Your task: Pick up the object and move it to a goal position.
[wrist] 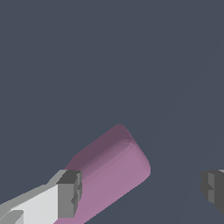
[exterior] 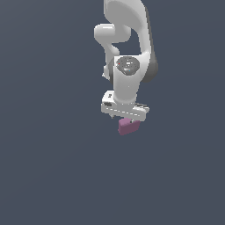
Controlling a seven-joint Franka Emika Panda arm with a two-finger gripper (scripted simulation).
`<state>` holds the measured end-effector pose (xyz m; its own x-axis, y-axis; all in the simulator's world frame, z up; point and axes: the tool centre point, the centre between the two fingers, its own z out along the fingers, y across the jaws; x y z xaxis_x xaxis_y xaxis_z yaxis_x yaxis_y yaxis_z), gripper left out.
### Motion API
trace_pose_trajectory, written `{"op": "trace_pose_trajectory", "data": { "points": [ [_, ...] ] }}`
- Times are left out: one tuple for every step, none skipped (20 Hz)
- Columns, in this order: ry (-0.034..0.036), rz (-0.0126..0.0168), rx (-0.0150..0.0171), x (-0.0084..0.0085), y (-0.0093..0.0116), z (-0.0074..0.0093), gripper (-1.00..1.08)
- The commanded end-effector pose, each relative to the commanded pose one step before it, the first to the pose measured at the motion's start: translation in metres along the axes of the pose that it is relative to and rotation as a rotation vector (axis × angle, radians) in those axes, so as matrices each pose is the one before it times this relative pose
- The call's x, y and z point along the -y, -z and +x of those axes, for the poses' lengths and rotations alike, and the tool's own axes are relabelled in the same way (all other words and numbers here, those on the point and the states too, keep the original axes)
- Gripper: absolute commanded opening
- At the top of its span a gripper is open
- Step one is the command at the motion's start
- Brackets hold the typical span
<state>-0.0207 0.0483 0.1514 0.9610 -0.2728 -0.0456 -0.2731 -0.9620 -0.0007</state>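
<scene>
There is one white arm here, one claw at its end, and one purple block; nothing else stands out against the plain dark grey surface all around. In the exterior view the block sits directly under the claw's body, partly hidden by it, poking out below and a little toward the exterior view's right. I cannot tell from that view whether the block rests on the grey surface or is off it. The wrist view shows the claw with its two dark fingertips well apart: one fingertip pad overlaps the side of the block, while the other pad stands clear of it with bare grey between them. So the claw is spread wide and not clamped on anything. The block is elongated with rounded edges, and its long axis runs slantwise, neither along the line joining the two fingertips nor square to it; one end runs out of the bottom of the picture and the other, rounded end points away from the claw.
</scene>
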Motion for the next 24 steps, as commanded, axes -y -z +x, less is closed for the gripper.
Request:
{"op": "trace_pose_trajectory", "data": {
  "points": [
    [-0.06151, -0.00033, -0.00290, 0.00268, -0.00056, -0.00189, 1.00],
    [-0.02405, -0.00006, -0.00113, 0.00100, -0.00022, -0.00082, 1.00],
    [-0.02405, -0.00003, -0.00114, 0.00098, -0.00021, -0.00084, 1.00],
    [-0.02406, 0.00001, -0.00114, 0.00095, -0.00021, -0.00086, 1.00],
    [-0.02405, 0.00004, -0.00114, 0.00093, -0.00021, -0.00089, 1.00],
    [-0.02406, 0.00008, -0.00114, 0.00090, -0.00020, -0.00091, 1.00],
    [-0.02407, 0.00011, -0.00114, 0.00088, -0.00020, -0.00093, 1.00],
    [-0.02406, 0.00015, -0.00114, 0.00085, -0.00020, -0.00096, 1.00],
    [-0.02408, 0.00019, -0.00114, 0.00082, -0.00019, -0.00098, 1.00],
    [-0.02407, 0.00022, -0.00114, 0.00080, -0.00019, -0.00100, 1.00],
    [-0.02408, 0.00026, -0.00113, 0.00077, -0.00019, -0.00102, 1.00],
    [-0.02409, 0.00029, -0.00113, 0.00073, -0.00018, -0.00103, 1.00],
    [-0.02408, 0.00033, -0.00112, 0.00071, -0.00018, -0.00106, 1.00],
    [-0.02409, 0.00036, -0.00111, 0.00068, -0.00018, -0.00107, 1.00],
    [-0.02409, 0.00040, -0.00110, 0.00065, -0.00017, -0.00109, 1.00],
    [-0.02410, 0.00043, -0.00109, 0.00061, -0.00017, -0.00110, 1.00],
    [-0.02410, 0.00047, -0.00108, 0.00059, -0.00017, -0.00112, 1.00],
    [-0.02410, 0.00050, -0.00107, 0.00056, -0.00016, -0.00113, 1.00],
    [-0.02411, 0.00054, -0.00105, 0.00052, -0.00016, -0.00114, 1.00],
    [-0.02411, 0.00057, -0.00104, 0.00049, -0.00016, -0.00115, 1.00],
    [-0.02412, 0.00060, -0.00102, 0.00046, -0.00015, -0.00116, 1.00],
    [-0.02411, 0.00063, -0.00101, 0.00043, -0.00015, -0.00118, 1.00],
    [-0.02412, 0.00067, -0.00099, 0.00039, -0.00015, -0.00118, 1.00],
    [-0.02413, 0.00070, -0.00097, 0.00036, -0.00014, -0.00119, 1.00]
  ]
}}
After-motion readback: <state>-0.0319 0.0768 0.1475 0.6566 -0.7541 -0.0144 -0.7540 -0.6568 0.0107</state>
